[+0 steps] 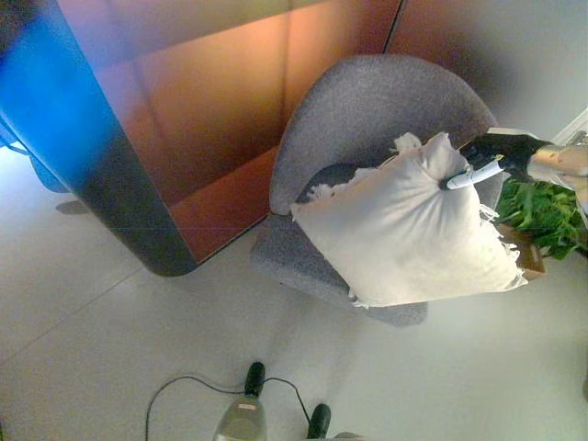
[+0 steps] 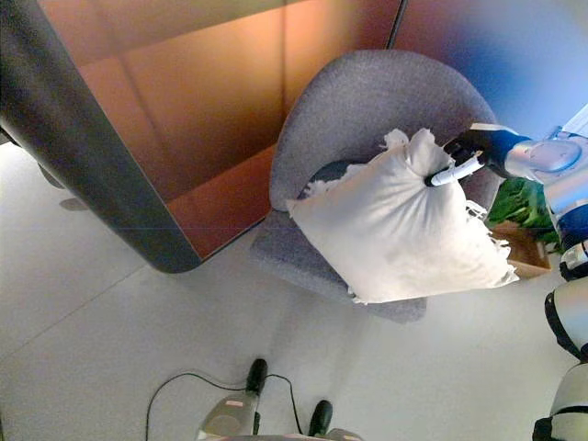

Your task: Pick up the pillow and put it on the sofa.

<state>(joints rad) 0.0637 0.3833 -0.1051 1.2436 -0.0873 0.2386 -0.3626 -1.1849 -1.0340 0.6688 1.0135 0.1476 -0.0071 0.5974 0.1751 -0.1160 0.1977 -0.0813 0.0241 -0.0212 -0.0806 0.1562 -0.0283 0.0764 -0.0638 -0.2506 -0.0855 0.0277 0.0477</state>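
A white pillow (image 1: 404,225) with fringed edges hangs tilted over the seat of the grey round-backed armchair (image 1: 367,101). It hides most of the seat and the chair's right side. My right hand (image 1: 496,158) comes in from the right and is shut on the pillow's top right corner, with a white-tipped finger (image 2: 455,172) laid across the bunched cloth. Whether the pillow's lower edge touches the seat cannot be told. My left hand's fingers are out of view.
A tall brown wood-panelled unit (image 1: 202,119) with a dark rounded corner (image 1: 119,184) stands left of the chair. A green plant (image 1: 542,216) in a wooden pot sits right of the chair, behind the pillow. Pale floor (image 1: 110,331) lies in front.
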